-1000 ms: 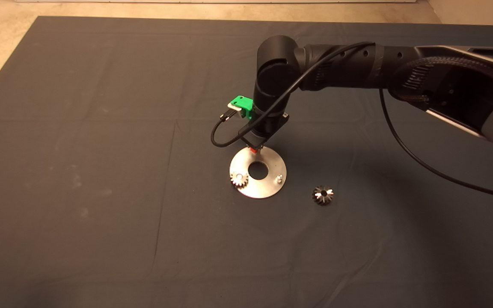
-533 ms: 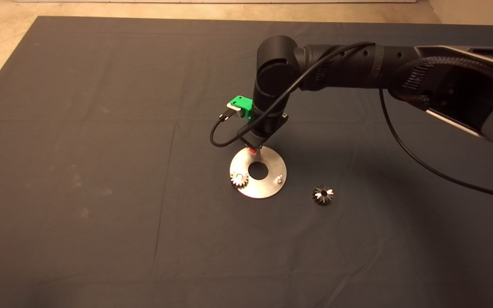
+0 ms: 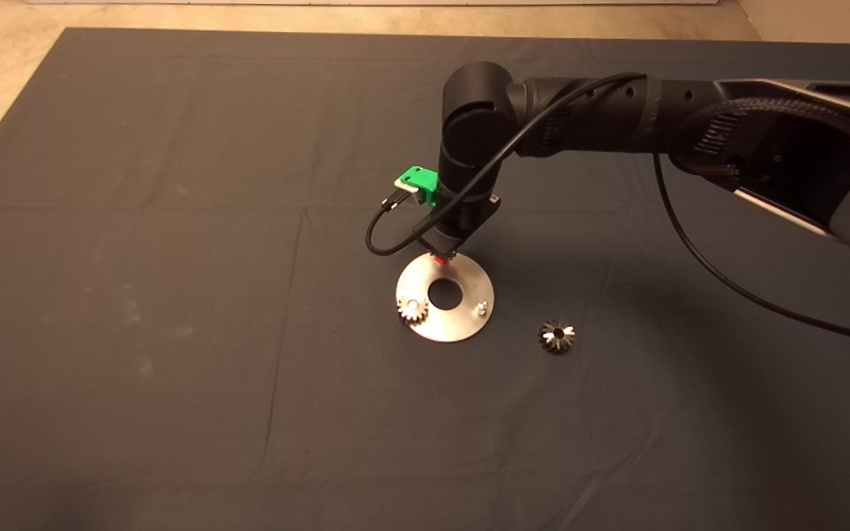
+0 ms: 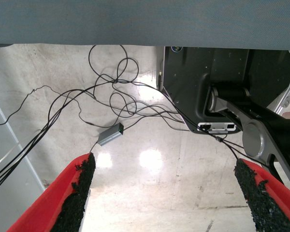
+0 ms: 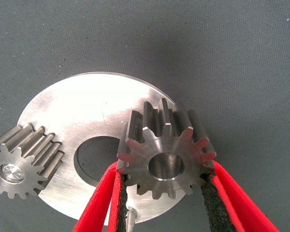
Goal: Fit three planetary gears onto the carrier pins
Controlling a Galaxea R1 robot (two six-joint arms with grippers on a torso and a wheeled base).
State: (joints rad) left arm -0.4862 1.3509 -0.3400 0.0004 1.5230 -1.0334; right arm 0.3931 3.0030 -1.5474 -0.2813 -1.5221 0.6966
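A flat round silver plate (image 3: 469,284) lies mid-mat. One planetary gear (image 3: 412,309) sits on the carrier pin at its near-left rim, and a bare pin (image 3: 481,306) stands at its near-right rim. My right gripper (image 3: 440,258) hangs over the plate's far rim. In the right wrist view the gripper (image 5: 165,166) is shut on a second gear (image 5: 165,162) held just above the plate (image 5: 87,111). The bare near-right pin (image 5: 129,217) shows by one finger, offset from the held gear's hole. The seated gear (image 5: 19,166) is also there. A third gear (image 3: 556,336) lies loose on the mat, right of the plate.
The right arm and its black cable (image 3: 727,280) cross the mat's right half. My left gripper (image 4: 164,193) is parked off the mat, open, looking at a floor with cables and a robot base.
The right gripper with its gear has shifted only a hair to the right over the plate's far rim. Everything else is as before.
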